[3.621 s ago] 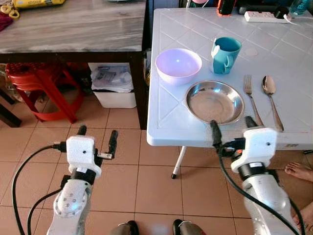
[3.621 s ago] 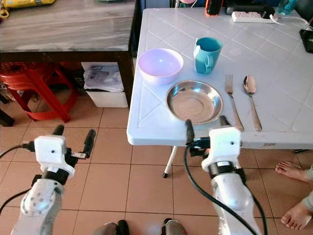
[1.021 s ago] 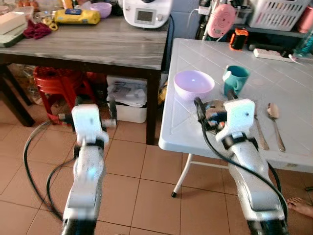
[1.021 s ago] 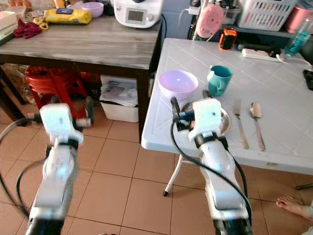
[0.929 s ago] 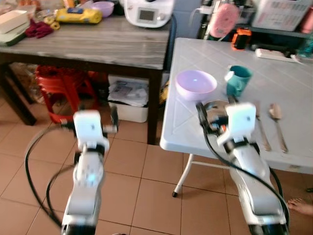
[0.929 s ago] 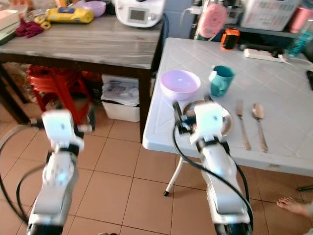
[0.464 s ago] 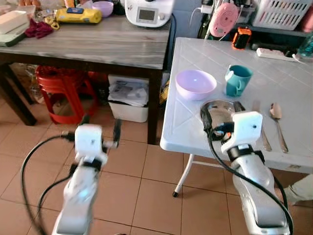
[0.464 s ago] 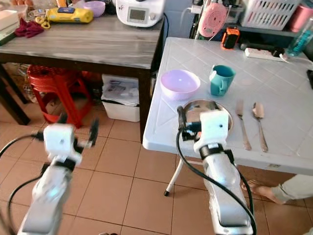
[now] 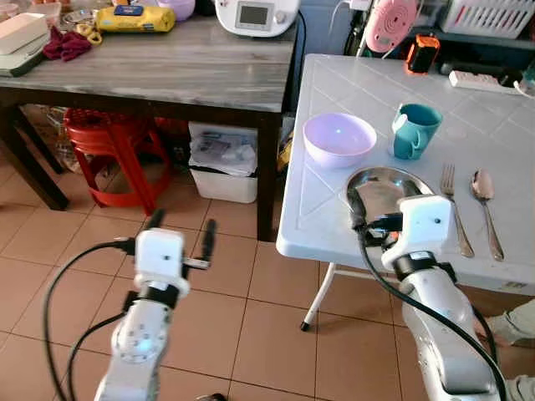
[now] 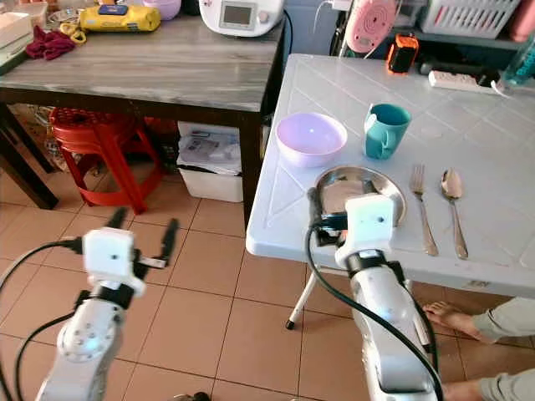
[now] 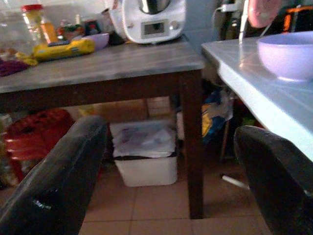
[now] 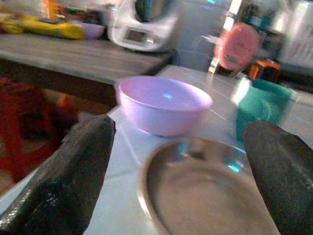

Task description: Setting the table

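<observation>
Left eye view: white table (image 9: 334, 238) holds steel plate (image 9: 386, 185), lilac bowl (image 9: 338, 139) and teal mug (image 9: 413, 129) behind it, fork (image 9: 453, 205) and spoon (image 9: 486, 205) beside plate. Right gripper (image 9: 380, 209) at plate's near rim. Left gripper (image 9: 180, 233) over tiled floor (image 9: 242, 326).
Left wrist view: fingers (image 11: 54, 183) spread wide, nothing between.
Right wrist view: fingers (image 12: 63, 176) apart, straddling plate, not clamped.

My right gripper (image 9: 383, 209) covers near rim of steel plate (image 9: 386, 182). Right wrist view blurry. Person's leg (image 10: 500, 319) at 4 o'clock cut off by edge. Appliance (image 9: 257, 14) top cut off.
</observation>
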{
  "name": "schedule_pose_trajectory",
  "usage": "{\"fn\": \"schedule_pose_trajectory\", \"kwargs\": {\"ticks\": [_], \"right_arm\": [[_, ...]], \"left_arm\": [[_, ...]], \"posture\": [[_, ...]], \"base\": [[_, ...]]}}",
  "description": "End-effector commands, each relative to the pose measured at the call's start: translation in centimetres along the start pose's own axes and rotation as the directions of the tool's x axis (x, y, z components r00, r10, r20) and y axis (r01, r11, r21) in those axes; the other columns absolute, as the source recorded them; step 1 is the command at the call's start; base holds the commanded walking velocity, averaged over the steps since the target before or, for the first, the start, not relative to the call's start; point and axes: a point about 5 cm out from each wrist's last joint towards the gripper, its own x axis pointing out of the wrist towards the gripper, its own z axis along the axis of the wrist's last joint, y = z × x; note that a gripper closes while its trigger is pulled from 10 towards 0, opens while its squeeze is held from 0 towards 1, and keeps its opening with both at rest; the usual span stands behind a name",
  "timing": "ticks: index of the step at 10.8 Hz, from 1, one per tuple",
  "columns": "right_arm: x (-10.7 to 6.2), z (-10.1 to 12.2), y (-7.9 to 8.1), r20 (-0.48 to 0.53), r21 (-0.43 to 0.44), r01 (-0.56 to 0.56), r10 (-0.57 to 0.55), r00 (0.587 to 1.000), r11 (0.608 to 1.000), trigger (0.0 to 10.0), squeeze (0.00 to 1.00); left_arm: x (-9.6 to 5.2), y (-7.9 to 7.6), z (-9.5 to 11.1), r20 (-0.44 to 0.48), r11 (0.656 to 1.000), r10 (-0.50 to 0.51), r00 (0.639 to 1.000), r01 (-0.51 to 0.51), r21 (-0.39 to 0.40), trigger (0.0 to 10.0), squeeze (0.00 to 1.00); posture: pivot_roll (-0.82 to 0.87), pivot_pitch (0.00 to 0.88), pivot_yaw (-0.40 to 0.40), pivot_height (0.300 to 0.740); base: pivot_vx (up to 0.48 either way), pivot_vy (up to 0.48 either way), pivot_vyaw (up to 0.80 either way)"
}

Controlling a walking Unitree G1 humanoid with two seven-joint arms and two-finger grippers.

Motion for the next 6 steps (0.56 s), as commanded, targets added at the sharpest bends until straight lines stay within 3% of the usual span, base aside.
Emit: {"fn": "schedule_pose_trajectory", "kwargs": {"ticks": [1,5,6], "right_arm": [[-0.6,0.0,-0.9,-0.020,0.012,0.063,-0.063,0.998,0.998,10.0,0.00],[-0.6,0.6,-1.9,-0.014,-0.008,0.081,-0.081,0.997,0.997,10.0,0.00],[-0.8,0.0,-1.8,-0.056,0.035,0.089,-0.087,0.995,0.995,10.0,0.00]], "left_arm": [[0.1,-0.2,0.5,0.019,0.999,-0.044,0.999,0.044,0.010,10.0,0.00],[0.5,-1.3,0.7,0.021,0.992,-0.129,0.991,0.129,-0.002,10.0,0.00],[0.5,-1.3,0.6,0.016,0.993,-0.120,0.993,0.120,-0.015,10.0,0.00]], "posture": [[-0.10,0.186,0.012,0.740],[-0.11,0.184,0.009,0.740],[-0.11,0.189,0.008,0.740]], "base": [[0.000,0.000,0.00],[0.000,0.000,0.00],[0.000,0.000,-0.80]]}}
